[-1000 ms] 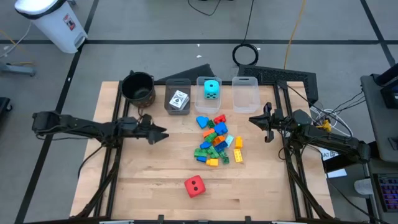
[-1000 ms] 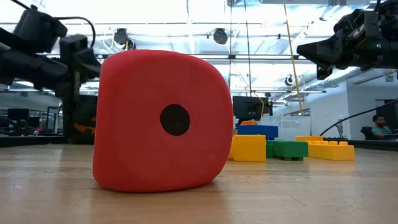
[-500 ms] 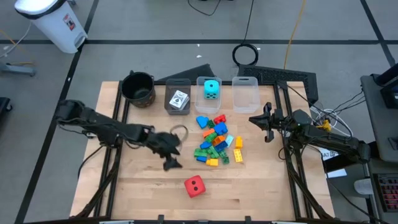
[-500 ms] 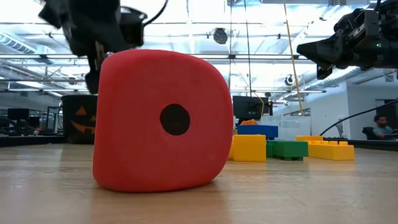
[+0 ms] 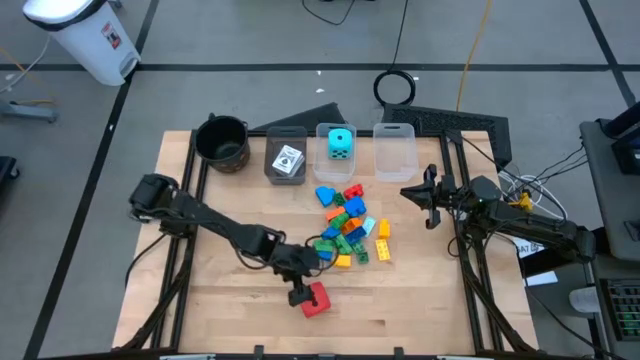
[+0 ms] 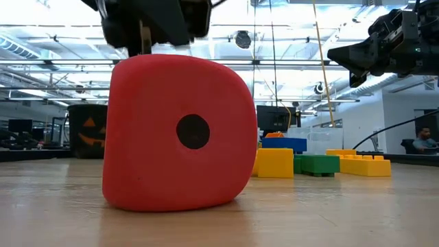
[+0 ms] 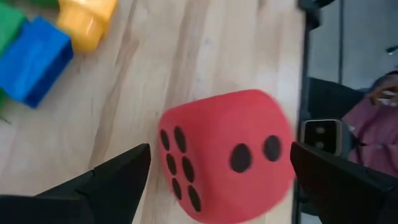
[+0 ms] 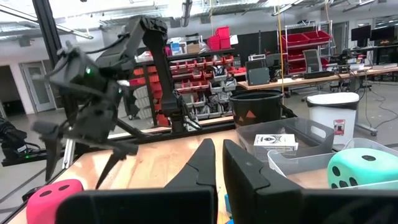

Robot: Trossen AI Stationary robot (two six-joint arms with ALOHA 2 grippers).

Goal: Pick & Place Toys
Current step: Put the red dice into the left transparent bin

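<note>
The left tool (image 7: 214, 180) is held spread wide open directly above the red cube (image 5: 316, 299), which rests ungripped on the desk (image 5: 220, 300) near its front edge. The right tool (image 5: 422, 195), nearly closed and empty, is parked at the desk's right side. One cyan cube (image 5: 341, 143) and white cards (image 5: 289, 160) are binned; the brick pile (image 5: 345, 225) and red cube are judged outstanding.
</note>
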